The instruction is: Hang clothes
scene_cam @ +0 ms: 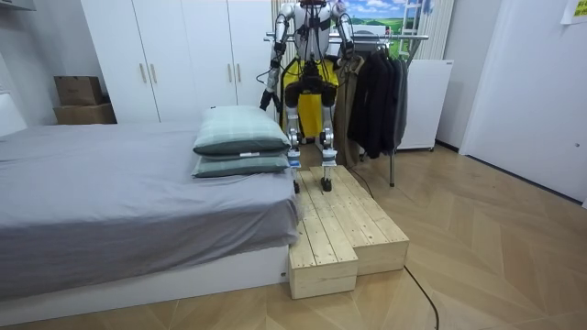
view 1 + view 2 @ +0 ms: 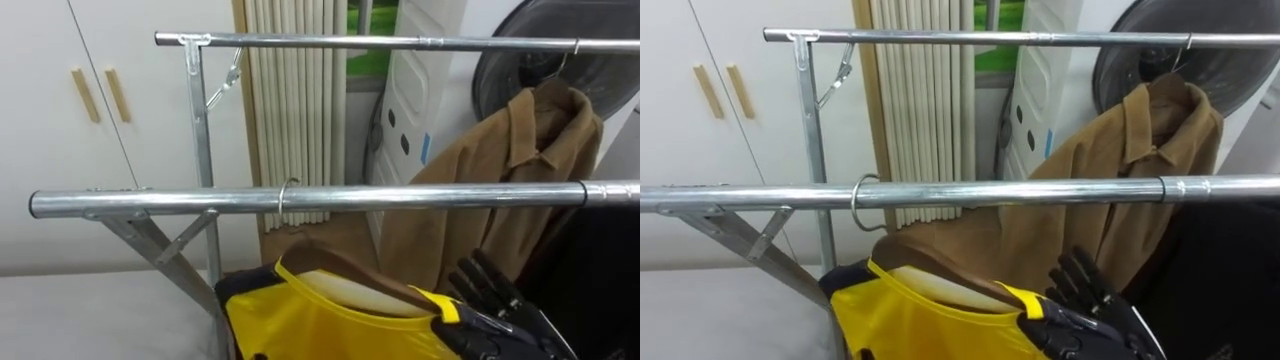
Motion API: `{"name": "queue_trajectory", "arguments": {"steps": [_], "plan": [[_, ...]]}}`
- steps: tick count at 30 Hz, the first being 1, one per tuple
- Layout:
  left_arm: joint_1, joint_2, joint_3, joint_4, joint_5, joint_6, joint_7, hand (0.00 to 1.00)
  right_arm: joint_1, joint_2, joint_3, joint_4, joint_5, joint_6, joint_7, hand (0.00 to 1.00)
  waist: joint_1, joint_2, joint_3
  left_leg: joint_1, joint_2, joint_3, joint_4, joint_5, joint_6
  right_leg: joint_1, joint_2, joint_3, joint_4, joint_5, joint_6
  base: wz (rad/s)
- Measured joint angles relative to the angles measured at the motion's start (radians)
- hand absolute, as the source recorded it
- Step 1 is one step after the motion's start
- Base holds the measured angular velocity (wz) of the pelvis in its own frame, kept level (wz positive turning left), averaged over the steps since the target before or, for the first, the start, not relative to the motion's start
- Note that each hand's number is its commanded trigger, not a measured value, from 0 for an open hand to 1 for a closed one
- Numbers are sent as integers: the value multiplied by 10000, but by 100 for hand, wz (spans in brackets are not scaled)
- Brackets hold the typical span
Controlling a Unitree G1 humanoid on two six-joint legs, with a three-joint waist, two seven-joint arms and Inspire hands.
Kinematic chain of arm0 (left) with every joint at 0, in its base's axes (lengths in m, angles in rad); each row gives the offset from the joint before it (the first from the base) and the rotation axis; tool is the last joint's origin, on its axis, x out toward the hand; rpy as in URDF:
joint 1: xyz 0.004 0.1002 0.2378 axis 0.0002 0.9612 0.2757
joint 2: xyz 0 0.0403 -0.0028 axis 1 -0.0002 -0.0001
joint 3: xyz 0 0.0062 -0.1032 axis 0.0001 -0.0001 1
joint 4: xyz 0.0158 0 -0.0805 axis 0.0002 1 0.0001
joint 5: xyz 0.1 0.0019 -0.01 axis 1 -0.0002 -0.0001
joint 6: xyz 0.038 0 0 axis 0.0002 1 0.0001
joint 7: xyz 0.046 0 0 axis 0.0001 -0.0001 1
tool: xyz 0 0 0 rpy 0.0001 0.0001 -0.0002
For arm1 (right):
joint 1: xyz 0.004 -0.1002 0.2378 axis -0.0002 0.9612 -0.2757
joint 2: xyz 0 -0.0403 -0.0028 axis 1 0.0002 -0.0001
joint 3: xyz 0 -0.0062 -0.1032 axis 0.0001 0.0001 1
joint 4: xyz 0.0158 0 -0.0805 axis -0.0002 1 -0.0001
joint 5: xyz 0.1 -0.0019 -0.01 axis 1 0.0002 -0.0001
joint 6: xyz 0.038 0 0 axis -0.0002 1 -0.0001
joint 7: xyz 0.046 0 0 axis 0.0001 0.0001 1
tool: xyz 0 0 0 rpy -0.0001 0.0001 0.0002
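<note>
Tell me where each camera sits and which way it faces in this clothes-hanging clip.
Left eye view: on the robot's head, looking down over the near rail at the yellow garment; its right hand shows lower right.
Right eye view: beside it, same scene, same hand.
Room view: across the room past the bed, facing the robot's back as it stands on the wooden platform at the rack.
Shared by all: yellow garment and rack.

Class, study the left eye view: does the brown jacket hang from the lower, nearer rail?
No, the brown jacket hangs by its hanger's hook from the upper rail, which runs behind the lower rail.
</note>
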Motion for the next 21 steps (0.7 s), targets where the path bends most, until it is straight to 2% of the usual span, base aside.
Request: {"name": "queue_trajectory", "arguments": {"steps": [4, 6, 8, 11, 14, 21], "plan": [[0, 14, -1, -29, -4, 59, 0, 0, 24, -54, 57, 401, -259, -1, 140, 0, -80, -75, -8, -6, -1, -61, 6, 0, 0, 31, -11, -49, -12, -1, 2, 4], [-24, 70, 14, -38, 19, 125, -28, 0, 39, -55, 72, 1225, -1230, 116, 345, 0, -160, -135, -42, -48, -4, -135, 23, 0, 0, 36, -21, -124, -23, -8, 10, 9], [-24, 111, 49, -34, 28, 154, -174, 0, 49, -74, 58, 1849, -2041, 331, 466, 0, -238, -176, -39, -79, -4, -143, 42, 0, 0, 27, -23, -136, -30, -9, 10, 0], [-24, 185, 90, -83, 73, 194, -430, 0, 82, -180, 153, 3339, -3169, 387, 681, 0, -271, -173, -73, -96, -4, -159, 62, -2, -1, 22, -26, -167, -45, -14, 5, 0], [-23, 225, 92, -226, 88, 299, -671, 0, 259, -317, 179, 4285, -4149, 653, 880, 0, -268, -154, -63, -112, -5, -161, 70, -3, -2, 11, -32, -191, -42, -44, -15, 0], [-33, 379, 84, -364, 301, 354, -913, 0, 527, -374, 231, 5209, -6105, 596, 1652, 0, -298, -214, -35, -100, 4, -292, 232, -46, -26, 20, -43, -293, -30, -116, -41, 4]]}}
